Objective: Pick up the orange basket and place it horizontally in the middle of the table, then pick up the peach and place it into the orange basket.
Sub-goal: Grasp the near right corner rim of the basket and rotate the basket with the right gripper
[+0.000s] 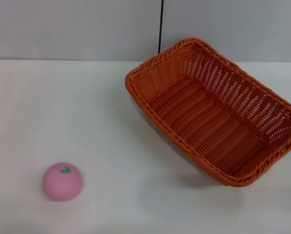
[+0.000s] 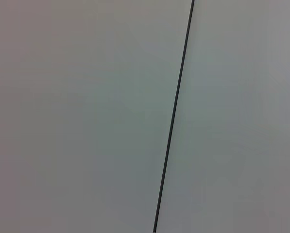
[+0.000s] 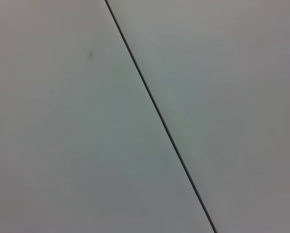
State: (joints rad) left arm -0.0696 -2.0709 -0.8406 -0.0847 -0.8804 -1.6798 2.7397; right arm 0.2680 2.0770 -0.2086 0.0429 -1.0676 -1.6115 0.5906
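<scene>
**Grippers out of sight; basket and peach lying apart on the table**

Neither gripper is being shown in any of the three views, so whether the fingers are apart or together cannot be told. No arm is being caught by the head camera. Only a pale grey wall panel [image 2: 86, 116] is being framed by the left wrist camera, crossed by a thin dark seam [image 2: 174, 116]. A similar panel with a slanting dark seam [image 3: 159, 116] is being framed by the right wrist camera.

On the head view, the white table [image 1: 101, 112] is being seen from above and in front. The orange basket [image 1: 216, 114] is being displayed at about 2 o'clock from the table's middle, resting on the surface with its open side up. It is lying askew, its long axis running from 10 o'clock toward 4 o'clock, with one short end toward the back wall and the other near the right edge of the picture. Nothing is being held inside it; the woven floor is fully exposed.

The peach [image 1: 62, 182] is being displayed at about 7 o'clock, near the front left of the table, with its green leaf mark facing up. It is sitting well apart from the basket, with bare tabletop between them.

Behind the table, a grey wall [image 1: 77, 29] is being shown, split by a vertical dark seam [image 1: 161, 27] that ends just behind the basket's far corner.
</scene>
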